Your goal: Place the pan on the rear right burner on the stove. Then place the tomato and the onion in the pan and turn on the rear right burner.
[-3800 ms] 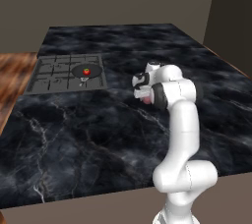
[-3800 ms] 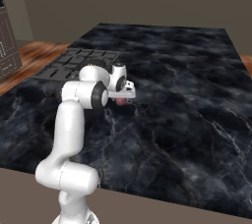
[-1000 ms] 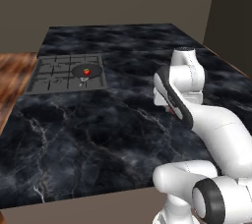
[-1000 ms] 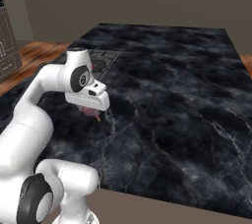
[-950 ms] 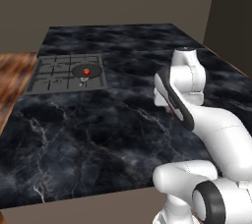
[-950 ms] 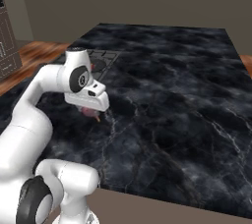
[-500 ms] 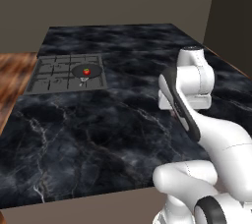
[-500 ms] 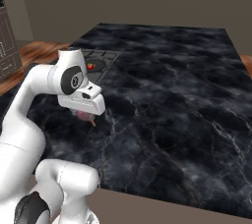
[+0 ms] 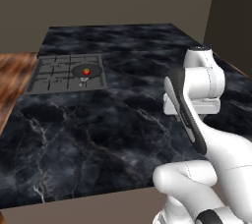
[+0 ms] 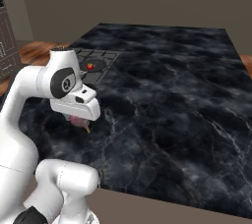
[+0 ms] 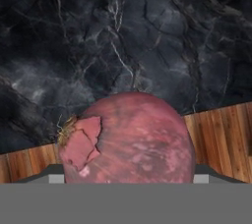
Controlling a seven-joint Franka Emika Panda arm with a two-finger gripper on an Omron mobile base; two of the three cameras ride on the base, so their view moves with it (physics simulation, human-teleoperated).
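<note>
Ahead, onion [image 11: 129, 139]; black marble counter [image 11: 147, 31] beyond

Arm swung back toward the base, onion [image 11: 129, 139] carried along in the end effector [image 10: 78, 120]

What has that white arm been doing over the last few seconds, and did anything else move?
The arm has swung back from the stove side toward its own base, carrying the onion in its gripper above the dark counter. The tomato stayed in the pan on the stove.
</note>
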